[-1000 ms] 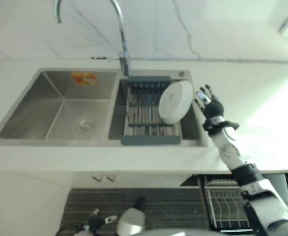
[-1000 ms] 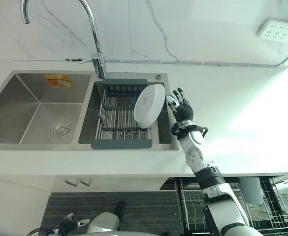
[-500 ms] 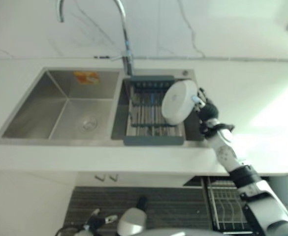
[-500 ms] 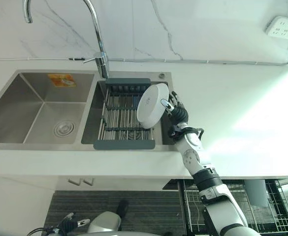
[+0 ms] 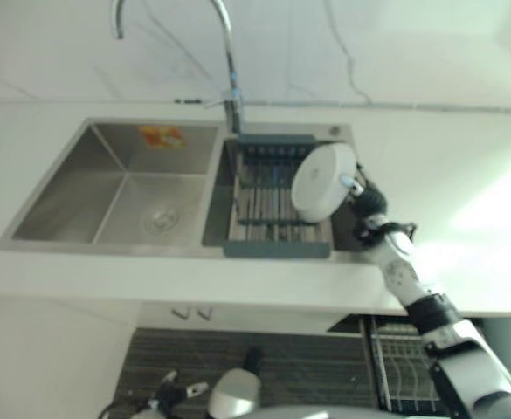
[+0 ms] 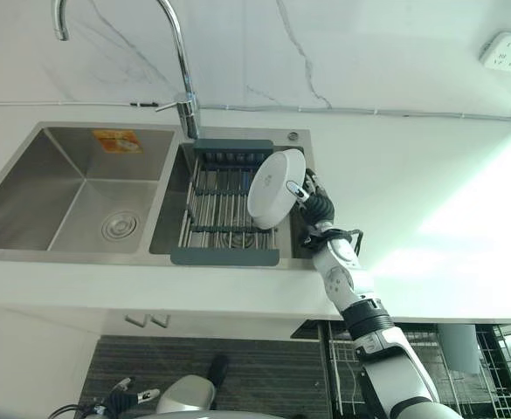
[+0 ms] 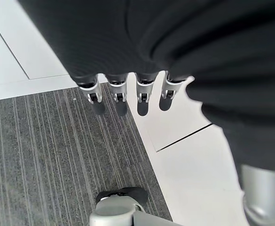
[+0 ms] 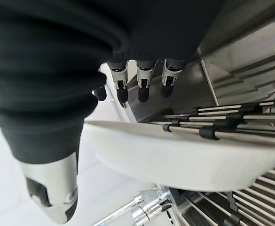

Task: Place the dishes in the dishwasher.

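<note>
Nearest, low by the floor [image 7: 57, 155], the left hand [image 7: 128, 89] hangs with its fingers [image 7: 98, 101] straight and relaxed, holding nothing. Under the bench's [image 6: 430, 209] near edge at the right, the dishwasher's wire rack [image 6: 491, 367] stands pulled out. Farther, the right hand [image 6: 316, 202] reaches over the sink's [image 6: 28, 205] right rim; its fingers [image 8: 142, 84] and thumb sit on either side of the plate's [image 6: 275, 188] rim, open, not yet gripping it. The white plate stands on edge, tilted, in the drying rack [image 6: 224, 205] across the right basin. The tap [image 6: 181, 65] rises at the sink's far edge.
</note>
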